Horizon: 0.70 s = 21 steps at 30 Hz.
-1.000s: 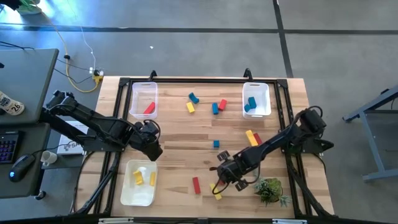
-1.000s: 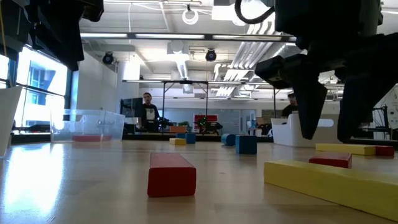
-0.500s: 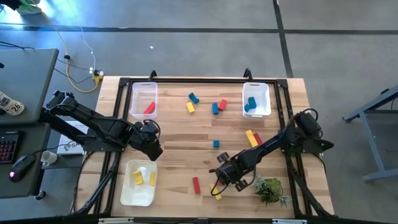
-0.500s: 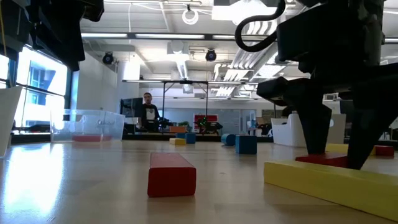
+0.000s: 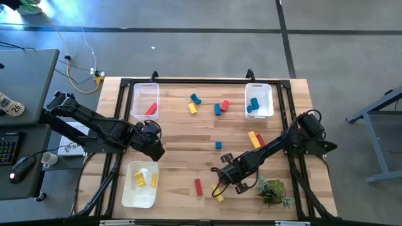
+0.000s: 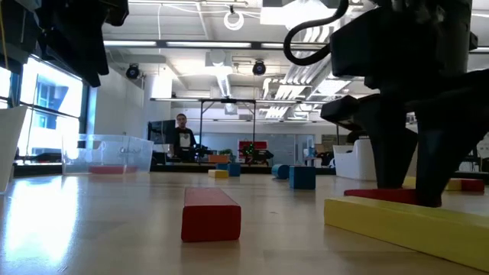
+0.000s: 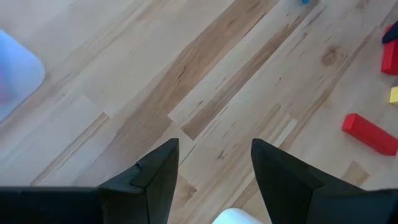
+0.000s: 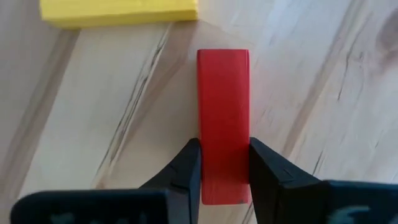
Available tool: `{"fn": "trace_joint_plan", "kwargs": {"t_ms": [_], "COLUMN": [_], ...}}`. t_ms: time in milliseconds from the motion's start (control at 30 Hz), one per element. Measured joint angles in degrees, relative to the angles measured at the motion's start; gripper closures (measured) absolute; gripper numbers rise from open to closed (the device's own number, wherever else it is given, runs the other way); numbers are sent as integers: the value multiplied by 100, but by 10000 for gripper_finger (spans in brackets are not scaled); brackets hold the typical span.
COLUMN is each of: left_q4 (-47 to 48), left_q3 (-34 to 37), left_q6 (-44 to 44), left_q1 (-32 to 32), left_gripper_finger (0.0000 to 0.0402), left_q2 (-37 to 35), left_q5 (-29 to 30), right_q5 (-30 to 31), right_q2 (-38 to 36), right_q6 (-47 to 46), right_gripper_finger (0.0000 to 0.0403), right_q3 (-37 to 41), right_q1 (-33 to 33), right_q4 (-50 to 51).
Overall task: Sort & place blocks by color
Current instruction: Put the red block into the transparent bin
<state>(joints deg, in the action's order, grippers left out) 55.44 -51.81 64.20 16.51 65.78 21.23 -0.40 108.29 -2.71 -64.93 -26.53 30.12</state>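
**Me:** Right gripper (image 8: 224,171) is pinching the flat red rectangular block (image 8: 224,124) across its narrow width, one finger on each long side, low at the near edge of the wooden table (image 5: 182,141). I'm taking it that way because the narrow span fits between my fingers and leaves the far end free.

**Observer:** Why so near that yellow rectangular bar (image 8: 118,11)?

**Me:** It's lying just beside the red block's far end, apart from it, crosswise. I'm gripping the end away from it so I'm not nudging it. The block is resting flat on the wood, not yet lifted.

**Observer:** And the other arm?

**Me:** My left gripper (image 7: 214,171) is hovering with its fingers spread and nothing between them, between the two plastic bins on the left side, the far one holding a red piece (image 5: 145,100) and the near one holding yellow pieces (image 5: 141,183). I judge it's waiting there for a handover or its own turn.

**Observer:** Where should this red one go?

**Me:** Probably to the bin with the red piece; the bin on the far right (image 5: 259,100) is holding blue. Several blocks are lying loose mid-table, so sorting looks well short of finished
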Motion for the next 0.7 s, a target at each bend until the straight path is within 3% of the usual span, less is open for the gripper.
{"fn": "trace_joint_plan", "kwargs": {"t_ms": [267, 700], "left_q4": [-43, -1189], "left_q3": [0, 0], "left_q6": [327, -325], "left_q1": [0, -622], "left_gripper_finger": [211, 211], "left_q2": [0, 0], "left_q5": [-169, -736], "right_q5": [223, 2034], "right_q2": [34, 13], "right_q6": [-973, -1783], "right_gripper_finger": [329, 329], "right_q3": [-276, -1757], "right_q1": [0, 303], "right_q4": [66, 737]}}
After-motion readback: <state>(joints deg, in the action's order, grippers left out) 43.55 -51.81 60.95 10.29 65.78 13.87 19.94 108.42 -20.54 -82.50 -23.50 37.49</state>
